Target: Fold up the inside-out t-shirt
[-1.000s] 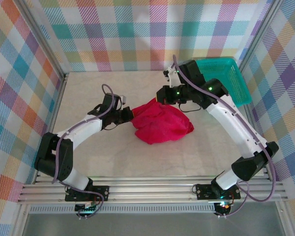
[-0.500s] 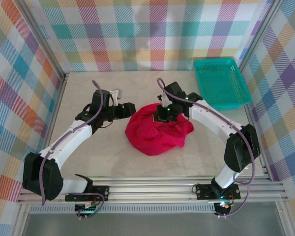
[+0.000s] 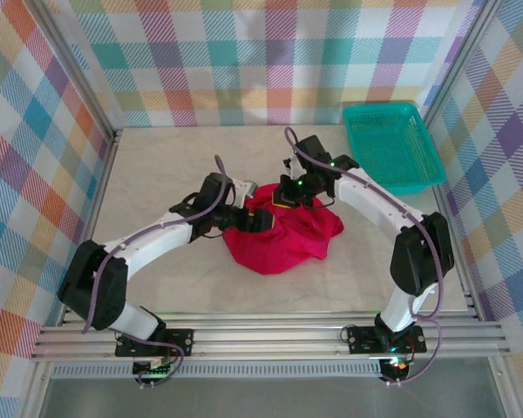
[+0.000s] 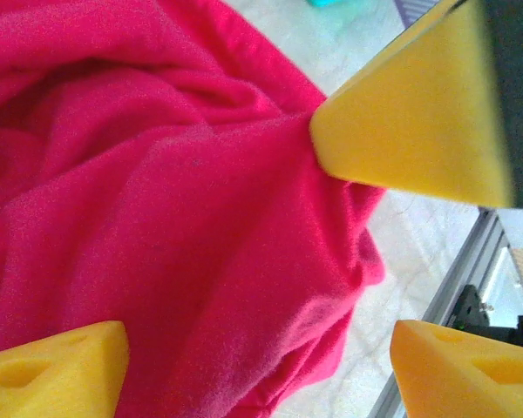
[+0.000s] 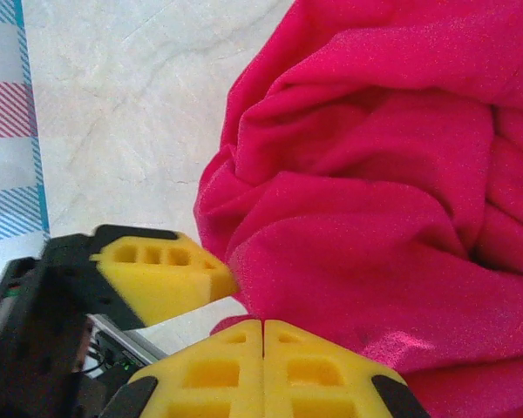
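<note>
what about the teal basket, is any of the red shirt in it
No, the red t-shirt lies bunched on the table, apart from the teal basket in the far right corner.

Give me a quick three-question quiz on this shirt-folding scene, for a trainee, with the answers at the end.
1. True or false: the left gripper has its jaws open over the red t-shirt.
2. The teal basket sits at which part of the table? A near-left corner; B far-right corner; C centre.
3. Fill in: the ___ gripper's fingers are closed together against the cloth.
Key: 1 true; 2 B; 3 right gripper.
</note>
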Robot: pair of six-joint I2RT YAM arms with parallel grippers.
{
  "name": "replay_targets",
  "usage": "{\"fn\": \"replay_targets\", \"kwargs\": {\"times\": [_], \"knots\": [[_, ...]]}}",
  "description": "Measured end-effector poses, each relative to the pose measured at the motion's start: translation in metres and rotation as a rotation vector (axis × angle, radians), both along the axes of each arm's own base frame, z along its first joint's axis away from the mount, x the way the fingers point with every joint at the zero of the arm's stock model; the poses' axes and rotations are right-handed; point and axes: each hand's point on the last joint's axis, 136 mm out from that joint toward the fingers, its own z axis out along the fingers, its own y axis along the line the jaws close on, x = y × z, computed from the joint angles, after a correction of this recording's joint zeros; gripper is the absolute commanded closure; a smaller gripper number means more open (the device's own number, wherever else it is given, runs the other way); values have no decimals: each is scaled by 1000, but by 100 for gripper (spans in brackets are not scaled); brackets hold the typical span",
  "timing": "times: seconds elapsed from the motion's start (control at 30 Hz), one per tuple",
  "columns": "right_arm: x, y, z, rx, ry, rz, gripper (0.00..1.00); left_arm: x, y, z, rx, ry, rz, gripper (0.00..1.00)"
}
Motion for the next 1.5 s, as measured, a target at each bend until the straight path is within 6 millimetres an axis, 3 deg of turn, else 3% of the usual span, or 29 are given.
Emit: {"fn": "replay_targets", "kwargs": {"times": [0.1,0.13,0.27,0.3,0.33,0.37,0.4,0.5,0.6,0.77,0.93,0.97,1.07,1.17,1.27,1.4,1.47,1.5], "knots": [[0,0,2,0,0,-1,100,4,-2,-12,21,8,7,25],[0,0,3,1,0,-1,100,6,-2,-14,21,6,12,37],[0,0,2,-2,2,-1,100,14,-7,-15,10,-7,21,100],[-1,0,2,-3,3,-1,89,16,-8,-16,11,-5,22,100],[-1,-1,2,-5,6,-2,64,17,-9,-17,12,-1,25,100],[-2,-2,0,-13,8,-2,47,18,-9,-17,16,-2,30,100],[-2,-4,-1,-27,6,-1,39,19,-8,-17,19,-3,36,100],[-2,-17,-7,-84,-13,-10,32,23,-2,-13,36,-14,68,100],[-15,-37,-15,-136,-21,-9,31,27,9,1,31,-31,113,100],[-40,-52,-20,-139,-11,15,32,36,23,29,-9,-74,173,100],[-38,-45,-35,-134,3,31,36,38,24,31,-16,-67,186,100],[-34,-44,-42,-143,5,30,46,38,24,31,-15,-67,187,100],[-21,-42,-62,-186,25,25,100,37,25,31,-12,-63,187,100],[-4,-44,-70,-222,18,9,100,40,34,29,7,-40,209,100],[10,-68,-47,-237,-46,-37,100,56,69,34,19,-28,309,100],[11,-126,14,-194,-202,-172,100,79,133,51,-28,-39,512,100],[-5,-137,38,-129,-281,-197,100,72,139,57,-93,-39,532,100],[-14,-137,39,-108,-294,-193,100,67,135,57,-115,-34,524,100]]}}
